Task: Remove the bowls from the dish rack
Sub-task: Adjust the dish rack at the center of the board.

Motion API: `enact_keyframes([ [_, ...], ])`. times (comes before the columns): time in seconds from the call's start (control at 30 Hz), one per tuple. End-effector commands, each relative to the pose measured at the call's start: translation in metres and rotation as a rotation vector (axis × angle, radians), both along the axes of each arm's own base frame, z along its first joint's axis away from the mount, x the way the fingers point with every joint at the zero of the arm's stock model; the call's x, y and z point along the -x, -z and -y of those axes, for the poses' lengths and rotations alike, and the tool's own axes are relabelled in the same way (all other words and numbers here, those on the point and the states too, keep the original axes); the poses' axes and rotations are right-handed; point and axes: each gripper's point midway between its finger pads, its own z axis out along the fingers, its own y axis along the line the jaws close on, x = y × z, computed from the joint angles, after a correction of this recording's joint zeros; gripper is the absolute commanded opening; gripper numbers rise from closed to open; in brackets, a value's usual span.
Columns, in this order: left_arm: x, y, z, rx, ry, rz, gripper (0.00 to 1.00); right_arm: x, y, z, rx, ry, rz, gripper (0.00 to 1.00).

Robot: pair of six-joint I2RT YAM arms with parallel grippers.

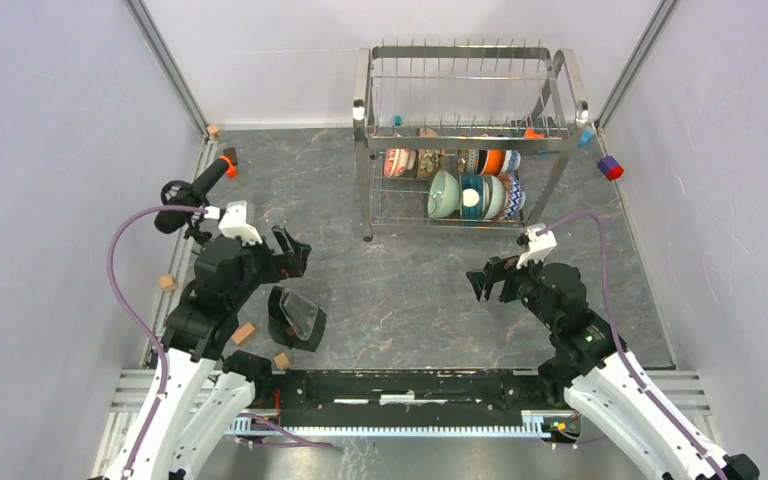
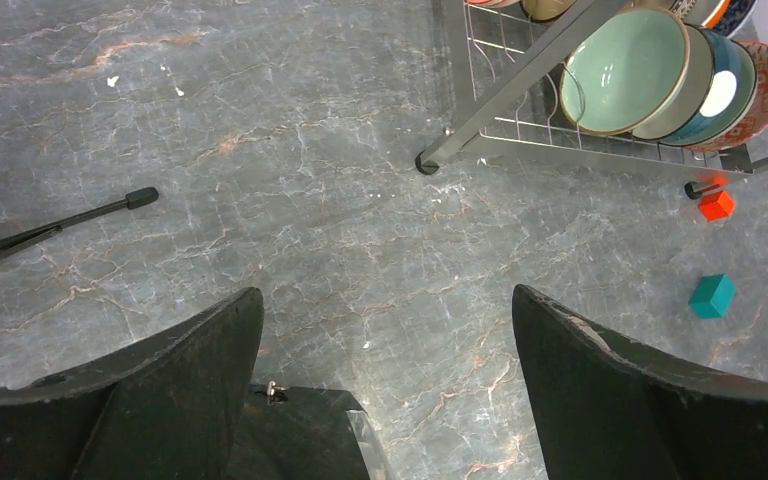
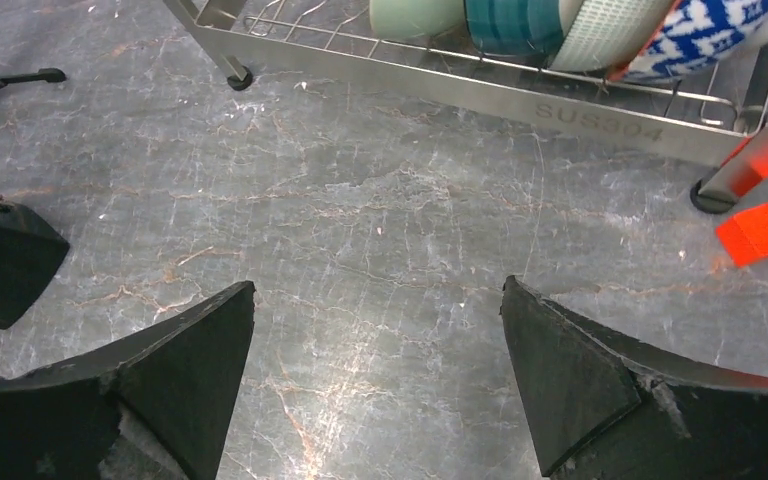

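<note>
Bowls (image 1: pixel 475 180) are all in the dish rack (image 1: pixel 460 51) as far as we can see, packed on edge on its lower shelves. The pale green bowl (image 2: pixel 625 70) is at the left end of the front row. So nothing's unloaded yet, we reckon. Left gripper (image 1: pixel 292 255) and right gripper (image 1: pixel 490 278) both hang spread wide and empty, well short of the rack.

Open floor up to the rack front
Bare table (image 1: pixel 410 285) lies before the dish rack (image 1: pixel 460 143); its upper tier roofs the bowls (image 1: pixel 444 194); a black box (image 1: pixel 296 318) sits near the left gripper (image 1: pixel 295 252).
</note>
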Motion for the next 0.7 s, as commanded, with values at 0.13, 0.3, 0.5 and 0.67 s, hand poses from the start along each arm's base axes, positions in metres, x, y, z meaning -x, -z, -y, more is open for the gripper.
enact_keyframes([
  [0.13, 0.003, -0.032, -0.001, 0.07, -0.025, 0.096, 1.0, -0.013, -0.012, 0.033, -0.094, 0.248, 0.069, 0.98],
  [0.3, 0.004, -0.04, 0.006, 0.091, 0.012, 0.138, 1.0, -0.004, -0.041, 0.03, -0.084, 0.157, 0.211, 0.98],
  [0.5, -0.01, -0.059, 0.015, 0.165, 0.004, 0.144, 1.0, 0.009, -0.062, 0.031, -0.039, 0.082, 0.331, 0.98],
  [0.67, -0.028, -0.107, 0.044, 0.323, 0.088, 0.206, 1.0, 0.013, -0.057, 0.01, -0.052, -0.037, 0.319, 0.96],
])
